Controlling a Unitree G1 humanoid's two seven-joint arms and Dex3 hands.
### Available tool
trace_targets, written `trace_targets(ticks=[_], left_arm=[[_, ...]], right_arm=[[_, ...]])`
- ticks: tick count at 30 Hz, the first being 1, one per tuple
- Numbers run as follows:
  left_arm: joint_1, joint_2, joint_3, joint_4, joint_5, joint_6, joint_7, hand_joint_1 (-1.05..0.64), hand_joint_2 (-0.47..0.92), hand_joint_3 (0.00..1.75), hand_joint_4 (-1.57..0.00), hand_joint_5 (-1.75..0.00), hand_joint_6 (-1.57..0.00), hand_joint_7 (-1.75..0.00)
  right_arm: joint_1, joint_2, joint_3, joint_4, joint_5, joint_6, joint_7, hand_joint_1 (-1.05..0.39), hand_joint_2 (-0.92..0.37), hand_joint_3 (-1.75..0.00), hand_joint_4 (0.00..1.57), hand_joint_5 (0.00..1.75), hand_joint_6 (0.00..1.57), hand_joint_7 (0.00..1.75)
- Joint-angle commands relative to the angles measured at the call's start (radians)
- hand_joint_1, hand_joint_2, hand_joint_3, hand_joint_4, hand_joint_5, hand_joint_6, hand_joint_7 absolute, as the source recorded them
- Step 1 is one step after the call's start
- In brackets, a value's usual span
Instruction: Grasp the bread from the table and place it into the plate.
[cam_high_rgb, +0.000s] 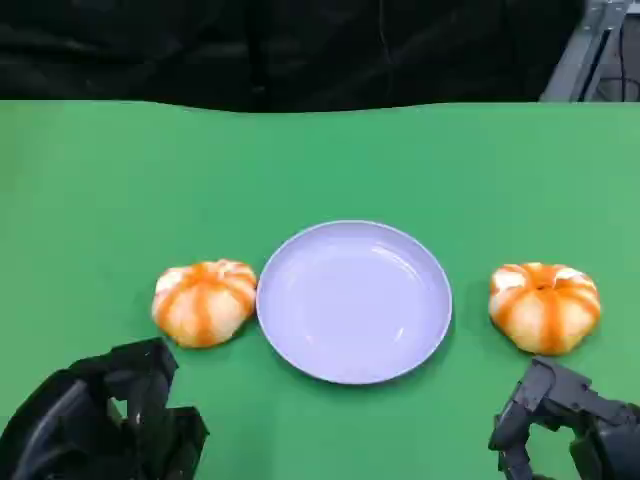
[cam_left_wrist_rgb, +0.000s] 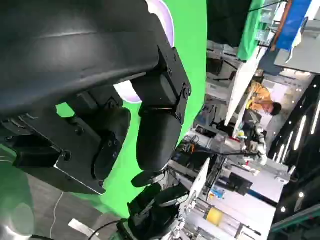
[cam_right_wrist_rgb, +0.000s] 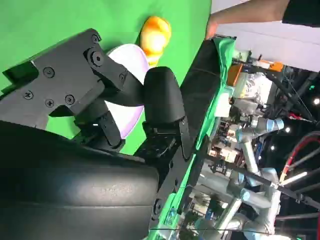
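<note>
We see two breads on the green table (cam_high_rgb: 90, 190), one on each side of the plate (cam_high_rgb: 353, 301). The left bread (cam_high_rgb: 204, 301) almost touches the plate rim; the right bread (cam_high_rgb: 543, 306) lies a little apart from it. The plate has nothing in it. Our left hand (cam_high_rgb: 110, 425) rests low, near the left bread, and holds nothing. Our right hand (cam_high_rgb: 570, 420) is just before the right bread, also holding nothing. Whether the fingers are spread or curled, we cannot tell.

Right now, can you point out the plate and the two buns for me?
plate (cam_high_rgb: 300, 345), head view, bare inner surface near its rim.
left bun (cam_high_rgb: 204, 302), head view, middle of its top.
right bun (cam_high_rgb: 544, 307), head view, middle of its top.
</note>
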Motion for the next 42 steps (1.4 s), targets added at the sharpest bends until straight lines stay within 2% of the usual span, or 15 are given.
trace_targets(ticks=[1,21,22,24,25,26,27,29,32,33,34,35,36,38,42], left_arm=[[0.004,0.008,0.007,0.000,0.006,-0.012,-0.007,0.18,0.66,1.49,-1.07,-1.75,-0.93,-1.75],[0.020,-0.015,0.008,-0.026,0.042,-0.039,0.041,0.23,0.64,1.51,-1.02,-1.75,-0.88,-1.75],[-0.022,-0.036,0.005,0.137,0.083,-0.131,-0.006,0.24,0.63,1.51,-0.95,-1.75,-0.82,-1.74],[-0.080,-0.062,0.000,0.355,0.135,-0.258,-0.074,-0.06,0.58,1.06,-0.75,-1.57,-0.75,-1.39],[-0.073,-0.054,-0.014,0.353,0.185,-0.298,-0.065,-0.10,0.58,0.99,-0.73,-1.55,-0.75,-1.33],[-0.053,-0.039,-0.027,0.308,0.240,-0.335,-0.046,-0.48,0.63,0.67,-0.54,-1.40,-0.70,-1.09],[-0.040,-0.031,-0.035,0.281,0.282,-0.367,-0.035,-0.74,0.79,0.32,-0.26,-1.33,-0.57,-0.90],[-0.032,-0.030,-0.040,0.268,0.322,-0.404,-0.031,-0.89,0.89,0.10,-0.11,-1.31,-0.48,-0.82],[-0.030,-0.035,-0.041,0.274,0.332,-0.420,-0.032,-0.92,0.92,0.04,-0.07,-1.30,-0.46,-0.81],[-0.010,-0.016,-0.045,0.226,0.468,-0.529,0.016,-0.90,0.92,0.09,-0.05,-1.13,-0.40,-0.76],[0.006,-0.003,-0.048,0.190,0.572,-0.613,0.053,-0.85,0.92,0.15,-0.03,-0.68,-0.29,-0.61],[0.017,0.005,-0.051,0.168,0.646,-0.672,0.080,-0.82,0.92,0.19,-0.01,-0.40,-0.22,-0.50],[0.023,0.008,-0.053,0.158,0.689,-0.708,0.099,-0.81,0.92,0.20,0.00,-0.30,-0.21,-0.47],[0.027,-0.003,-0.054,0.155,0.805,-0.770,0.180,-0.81,0.92,0.21,0.00,-0.23,-0.19,-0.43],[0.019,-0.020,-0.057,0.152,1.148,-0.911,0.427,-0.82,0.87,0.02,-0.01,-0.10,-0.27,-0.24]], right_arm=[[-0.003,-0.009,-0.006,0.001,0.008,-0.015,-0.003,-0.12,-0.50,-1.22,0.84,1.75,0.75,1.56],[0.002,-0.006,-0.004,-0.009,0.003,-0.014,-0.005,-0.12,-0.50,-1.22,0.83,1.75,0.74,1.57],[0.001,-0.006,-0.005,-0.006,0.004,-0.017,-0.006,-0.12,-0.50,-1.22,0.83,1.75,0.74,1.57],[-0.002,-0.006,-0.006,-0.001,0.005,-0.022,-0.006,-0.12,-0.50,-1.22,0.84,1.75,0.74,1.57],[-0.001,-0.006,-0.006,-0.005,0.002,-0.017,-0.007,-0.12,-0.50,-1.22,0.84,1.75,0.74,1.57],[0.001,-0.005,-0.005,-0.008,0.001,-0.015,-0.007,-0.12,-0.50,-1.22,0.84,1.75,0.74,1.57],[0.001,-0.005,-0.004,-0.009,0.000,-0.013,-0.007,-0.12,-0.50,-1.21,0.84,1.75,0.75,1.57],[0.002,-0.004,-0.004,-0.010,0.000,-0.013,-0.007,-0.12,-0.50,-1.21,0.84,1.75,0.75,1.57],[0.002,-0.004,-0.004,-0.010,0.000,-0.013,-0.007,-0.12,-0.50,-1.21,0.84,1.75,0.75,1.57],[0.005,-0.002,-0.002,-0.016,-0.003,-0.007,-0.009,-0.12,-0.50,-1.21,0.84,1.75,0.75,1.57],[0.007,0.000,-0.001,-0.020,-0.006,-0.002,-0.011,-0.12,-0.50,-1.21,0.84,1.75,0.75,1.57],[0.008,0.002,-0.001,-0.023,-0.008,0.001,-0.012,-0.12,-0.51,-1.21,0.84,1.75,0.75,1.57],[0.009,0.003,0.000,-0.025,-0.009,0.003,-0.012,-0.12,-0.51,-1.21,0.84,1.75,0.75,1.57],[0.006,0.003,0.001,-0.024,-0.007,0.007,-0.011,-0.12,-0.51,-1.21,0.84,1.75,0.75,1.57],[0.000,0.003,0.001,-0.024,-0.011,0.016,-0.013,-0.12,-0.50,-1.21,0.84,1.75,0.75,1.57]])
